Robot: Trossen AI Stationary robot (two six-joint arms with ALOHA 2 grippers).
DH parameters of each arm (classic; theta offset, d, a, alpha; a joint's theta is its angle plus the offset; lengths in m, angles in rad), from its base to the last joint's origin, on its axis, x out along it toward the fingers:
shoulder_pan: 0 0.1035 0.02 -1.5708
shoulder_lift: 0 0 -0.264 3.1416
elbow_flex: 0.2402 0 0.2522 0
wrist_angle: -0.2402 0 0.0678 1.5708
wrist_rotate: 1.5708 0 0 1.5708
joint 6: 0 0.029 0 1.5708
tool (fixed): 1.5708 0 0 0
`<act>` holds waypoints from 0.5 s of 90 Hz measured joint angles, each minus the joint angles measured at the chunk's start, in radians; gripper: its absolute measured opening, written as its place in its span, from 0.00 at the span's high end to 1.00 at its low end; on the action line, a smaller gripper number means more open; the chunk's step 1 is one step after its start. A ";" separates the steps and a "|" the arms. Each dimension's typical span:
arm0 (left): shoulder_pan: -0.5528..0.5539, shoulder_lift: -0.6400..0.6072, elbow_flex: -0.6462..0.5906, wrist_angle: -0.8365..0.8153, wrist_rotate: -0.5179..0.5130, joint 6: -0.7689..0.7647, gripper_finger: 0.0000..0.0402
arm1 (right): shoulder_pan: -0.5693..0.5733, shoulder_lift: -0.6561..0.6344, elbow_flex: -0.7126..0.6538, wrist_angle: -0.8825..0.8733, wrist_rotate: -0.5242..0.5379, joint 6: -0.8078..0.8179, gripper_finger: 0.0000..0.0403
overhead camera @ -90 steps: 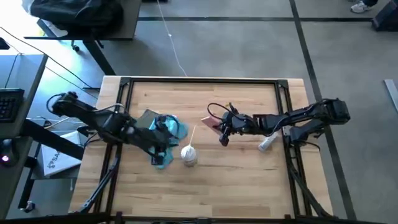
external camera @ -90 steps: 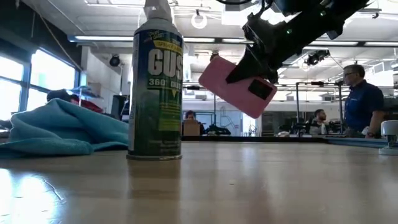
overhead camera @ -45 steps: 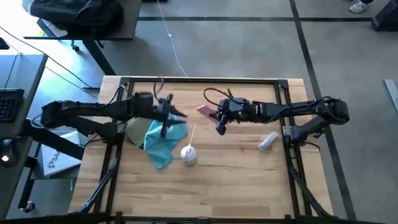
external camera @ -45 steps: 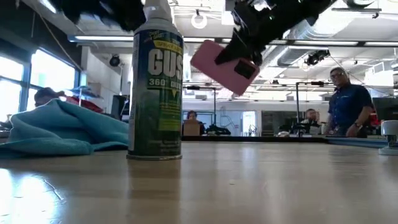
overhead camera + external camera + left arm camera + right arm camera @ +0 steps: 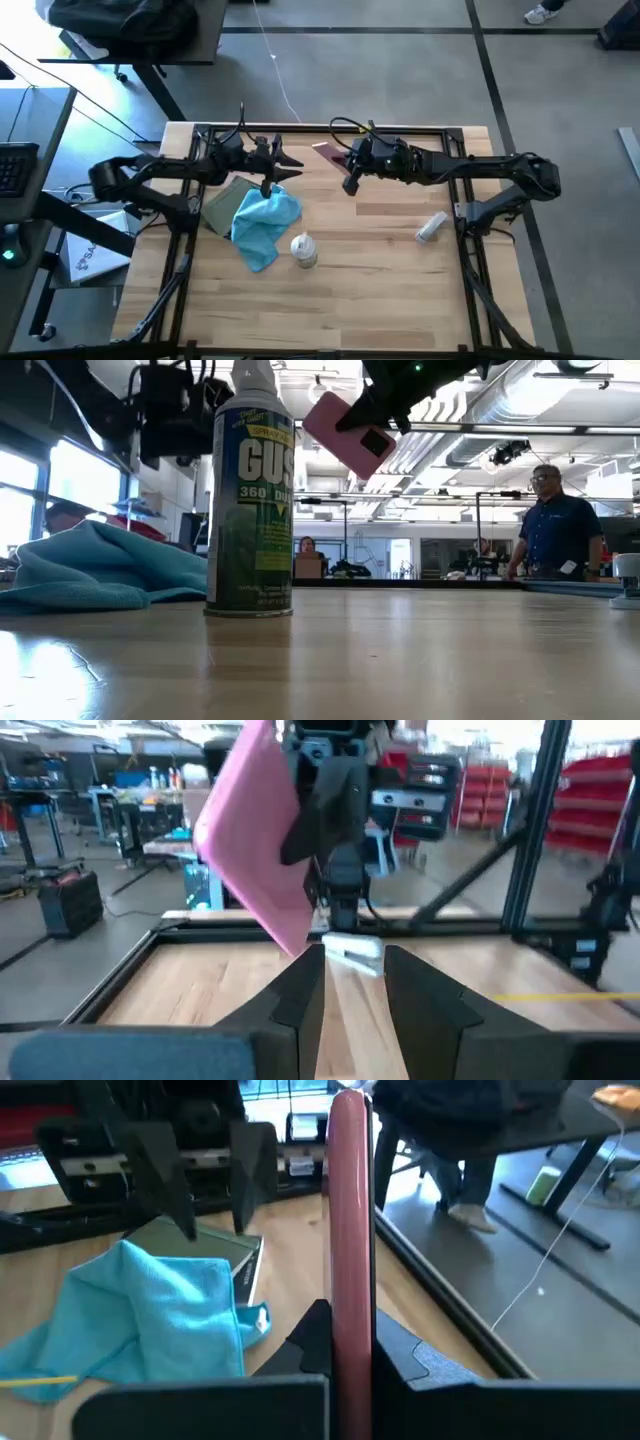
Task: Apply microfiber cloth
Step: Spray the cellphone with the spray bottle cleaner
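The light-blue microfiber cloth (image 5: 262, 222) lies crumpled on the table, left of centre, also in the low view (image 5: 100, 565) and the right wrist view (image 5: 150, 1320). No gripper touches it. My left gripper (image 5: 290, 166) hangs open in the air beyond the cloth's far side, with nothing between its fingers (image 5: 355, 990). Facing it, my right gripper (image 5: 345, 170) is shut on a flat pink thing (image 5: 325, 152), held high above the table (image 5: 345, 430). My right gripper pinches the pink thing's two flat faces between its fingers; in the wrist view its thin edge (image 5: 350, 1280) stands upright between them. The fingers reach from the table's right side. The pink thing is lifted clear and sticks out tilted toward my left gripper.
A green spray can (image 5: 303, 250) stands upright right of the cloth, close in the low view (image 5: 250, 500). An olive-green book (image 5: 220, 205) lies partly under the cloth's left side. A small bottle (image 5: 430, 228) lies at the right. People stand in the room behind.
My left gripper has risen from the cloth and gone toward the table's far edge; the cloth stays lying on the table. My right gripper has carried the pink thing up and toward the far left, closer to my left gripper.
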 joint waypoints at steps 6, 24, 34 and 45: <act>-0.002 0.043 -0.023 0.126 0.000 -0.077 0.79 | 0.026 0.000 -0.001 0.000 0.000 -0.021 1.00; -0.039 0.168 -0.076 0.466 -0.070 -0.235 0.79 | 0.098 0.000 -0.001 -0.001 0.013 -0.050 1.00; -0.058 0.218 -0.076 0.507 -0.132 -0.245 0.79 | 0.129 0.000 -0.002 0.000 0.040 -0.044 1.00; -0.072 0.253 -0.057 0.528 -0.142 -0.246 0.79 | 0.151 0.000 -0.002 0.000 0.054 -0.043 1.00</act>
